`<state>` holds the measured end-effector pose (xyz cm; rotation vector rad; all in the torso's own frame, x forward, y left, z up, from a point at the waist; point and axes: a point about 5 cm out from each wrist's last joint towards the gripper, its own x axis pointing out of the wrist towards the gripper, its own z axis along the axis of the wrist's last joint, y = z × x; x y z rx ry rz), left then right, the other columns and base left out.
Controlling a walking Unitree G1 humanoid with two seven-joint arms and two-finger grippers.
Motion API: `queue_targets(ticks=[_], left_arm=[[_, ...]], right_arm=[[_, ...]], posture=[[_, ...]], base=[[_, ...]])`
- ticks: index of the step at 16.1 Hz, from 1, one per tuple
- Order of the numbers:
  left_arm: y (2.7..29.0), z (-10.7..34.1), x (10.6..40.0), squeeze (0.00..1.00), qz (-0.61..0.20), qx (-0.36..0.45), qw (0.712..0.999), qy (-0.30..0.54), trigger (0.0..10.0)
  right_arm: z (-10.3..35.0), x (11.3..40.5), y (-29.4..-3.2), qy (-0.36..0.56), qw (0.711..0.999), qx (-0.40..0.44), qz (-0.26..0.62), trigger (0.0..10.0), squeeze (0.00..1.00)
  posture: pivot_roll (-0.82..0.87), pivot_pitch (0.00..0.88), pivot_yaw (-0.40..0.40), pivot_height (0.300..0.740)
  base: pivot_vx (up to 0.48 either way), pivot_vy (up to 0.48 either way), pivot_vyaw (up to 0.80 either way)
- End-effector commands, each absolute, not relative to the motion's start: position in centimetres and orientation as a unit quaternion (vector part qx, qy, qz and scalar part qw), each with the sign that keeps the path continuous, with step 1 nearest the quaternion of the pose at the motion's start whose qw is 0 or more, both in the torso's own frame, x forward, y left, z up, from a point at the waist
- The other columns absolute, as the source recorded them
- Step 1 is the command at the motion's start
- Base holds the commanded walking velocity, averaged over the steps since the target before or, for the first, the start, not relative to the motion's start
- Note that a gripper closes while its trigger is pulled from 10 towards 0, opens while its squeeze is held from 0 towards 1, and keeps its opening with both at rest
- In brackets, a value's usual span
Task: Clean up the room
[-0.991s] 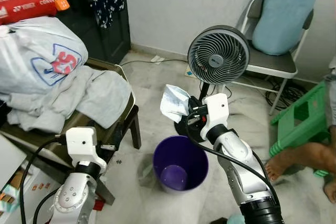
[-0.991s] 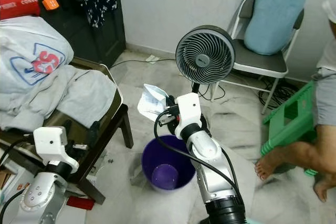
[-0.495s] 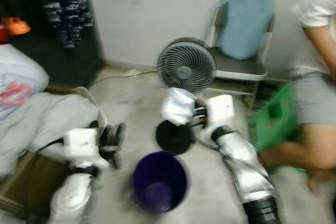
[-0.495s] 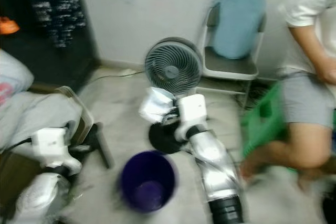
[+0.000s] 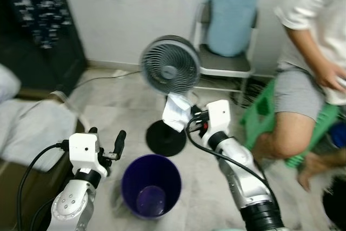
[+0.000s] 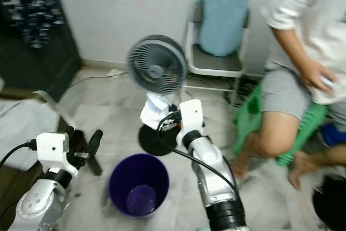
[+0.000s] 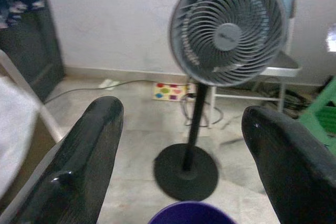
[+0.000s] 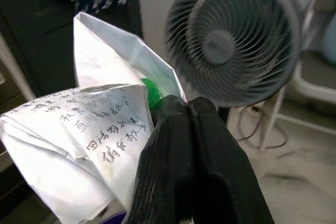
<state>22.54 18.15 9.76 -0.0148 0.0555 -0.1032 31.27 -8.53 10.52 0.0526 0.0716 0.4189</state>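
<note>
The right gripper (image 5: 190,123) is clenched on a crumpled paper (image 5: 175,113), held above and just behind the purple bin (image 5: 150,186), near the fan (image 5: 168,70). The disposal step appears underway; next, bring the paper over the bin's mouth and release. The left gripper (image 5: 106,143) hangs spread beside the bin.

Crumpled paper (image 8: 94,145); glossy plastic bin (image 5: 151,186).

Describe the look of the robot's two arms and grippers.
Both arms are silver metal with rounded segments, a boxy white wrist housing and a black cable looping along each. The left gripper and right gripper each carry two long, rounded black fingers. The right arm has a black ribbed collar near its base.
</note>
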Motion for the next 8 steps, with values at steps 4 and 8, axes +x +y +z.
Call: queue_targets(ticks=[4,8], left_arm=[[21.8,9.9,20.3,0.0,-0.043,0.053,0.996,0.054,10.0],[21.9,10.1,19.0,0.0,-0.078,0.073,0.992,0.066,10.0]], right_arm=[[9.0,32.1,-7.4,0.072,0.976,0.029,0.205,10.0,0.0],[7.8,32.3,-5.9,0.101,0.974,0.052,0.198,10.0,0.0]], posture=[[0.04,0.13,-0.026,0.74],[0.07,0.151,0.0,0.74]], base=[[0.0,0.0,0.59],[0.0,0.0,0.77]])
